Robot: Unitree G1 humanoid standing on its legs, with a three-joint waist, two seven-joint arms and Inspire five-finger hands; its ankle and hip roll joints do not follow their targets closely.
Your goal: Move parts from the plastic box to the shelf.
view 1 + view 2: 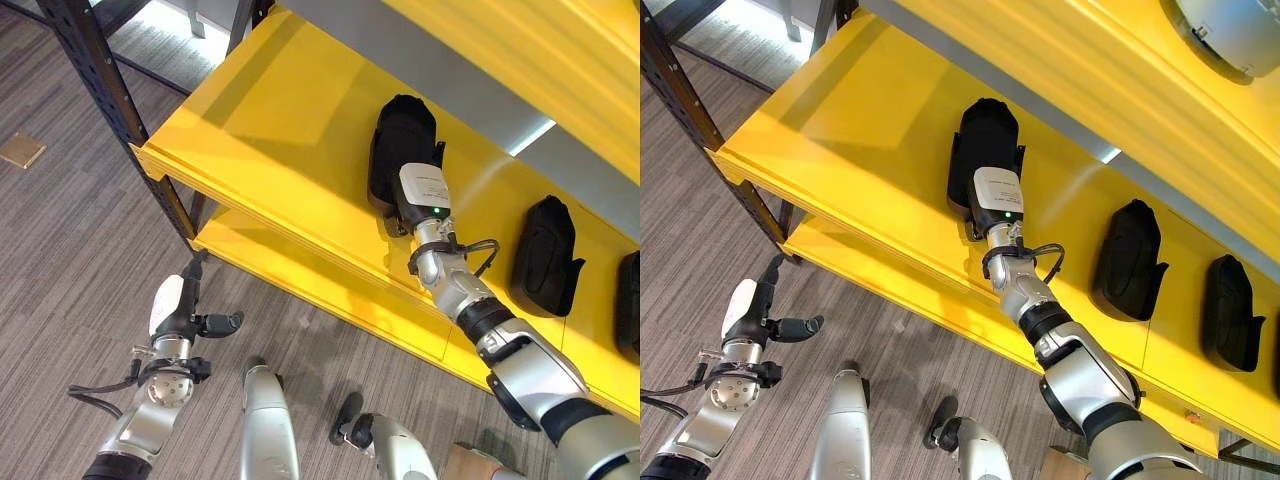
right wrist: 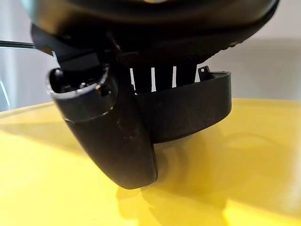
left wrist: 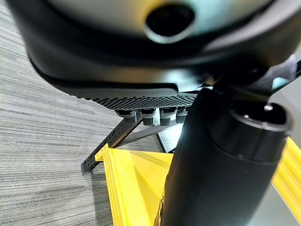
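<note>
A black moulded part (image 1: 403, 115) is held just above the yellow shelf (image 1: 260, 130). My right hand (image 1: 400, 168) reaches onto the shelf and holds the part's near end. In the right wrist view the thumb (image 2: 113, 136) sits in front of the part's curved wall (image 2: 197, 108) and the fingers are curled behind it, with the part lifted clear of the yellow board. My left hand (image 1: 180, 310) hangs low over the carpet, below the shelf's front edge. Its fingers are relaxed, the thumb (image 3: 221, 169) stands out, and it holds nothing.
Two more black parts (image 1: 1130, 260) (image 1: 1230, 310) lie further right on the same shelf. A pale rounded object (image 1: 1230, 30) sits on the shelf above. A dark perforated post (image 1: 110, 90) carries the shelf's left corner, and a lower yellow board (image 1: 300, 270) runs beneath.
</note>
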